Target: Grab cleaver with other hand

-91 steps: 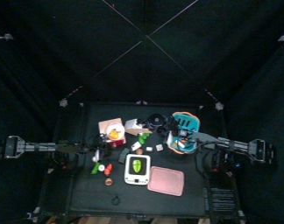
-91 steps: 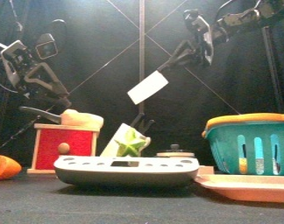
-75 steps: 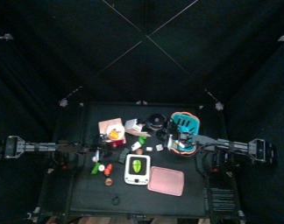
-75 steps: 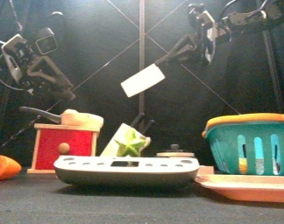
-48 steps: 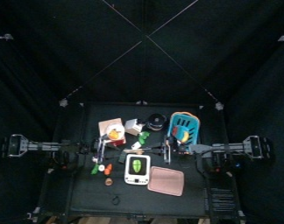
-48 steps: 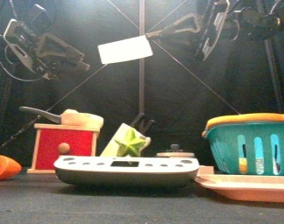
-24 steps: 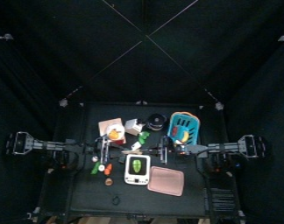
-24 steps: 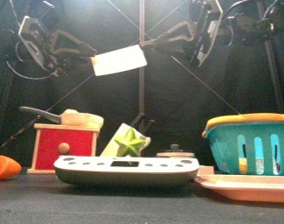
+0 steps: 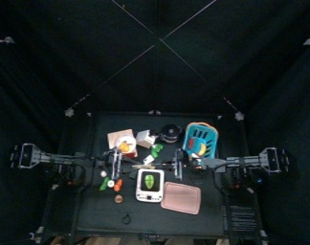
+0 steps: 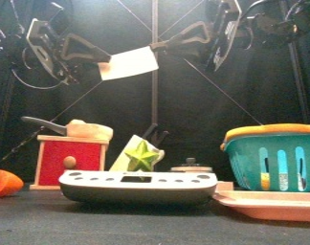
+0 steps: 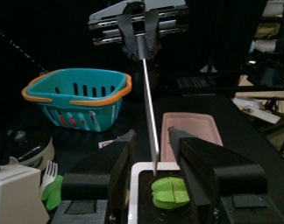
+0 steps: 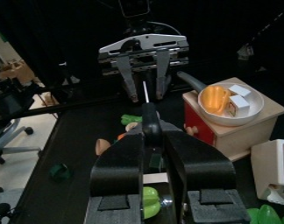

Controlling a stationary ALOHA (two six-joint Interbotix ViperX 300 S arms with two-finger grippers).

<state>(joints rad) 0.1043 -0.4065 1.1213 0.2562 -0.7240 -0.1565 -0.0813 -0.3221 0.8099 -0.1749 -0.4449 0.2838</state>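
The cleaver (image 10: 129,63), with a white blade and a dark handle, hangs high above the table. My right gripper (image 10: 207,36) is shut on its handle and comes in from the right. In the right wrist view the jaws (image 12: 152,162) clamp the handle, and the cleaver runs edge-on toward the left gripper (image 12: 145,52). My left gripper (image 10: 91,59) is open at the blade's left end. In the left wrist view the blade (image 11: 148,105) is a thin line running down between the spread jaws of my left gripper (image 11: 156,156).
On the table below stand a white scale (image 10: 139,184) with a green star fruit, a teal basket (image 10: 276,158), a pink tray (image 10: 266,203), a red wooden box (image 10: 68,161) with a bowl, and an orange thing (image 10: 2,180).
The right gripper moved the cleaver and swung its blade leftward. The left gripper rose to meet it and now has its open jaws around the blade's end.
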